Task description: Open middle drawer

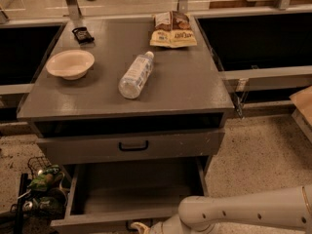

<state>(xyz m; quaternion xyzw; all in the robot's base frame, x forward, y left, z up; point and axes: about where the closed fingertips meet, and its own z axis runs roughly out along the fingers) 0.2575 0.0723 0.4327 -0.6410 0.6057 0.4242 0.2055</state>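
Middle drawer (131,191) stands pulled well out, low in view, its grey inside showing. The claw (140,226) sits at its front edge, seemingly by the handle; whether it grips cannot be told. Above, another drawer (170,145) is shut. Beyond, the tabletop (185,82) carries a lying bottle (136,74), a bowl (70,63) and snack bags (173,30).

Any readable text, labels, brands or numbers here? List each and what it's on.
No text can be read.
Snack bags: printing is there, too blurred to read.
Bottle: no legible label.
Black packet: nothing legible.
Gripper, at the bottom edge by the front of the open middle drawer: no markings visible.
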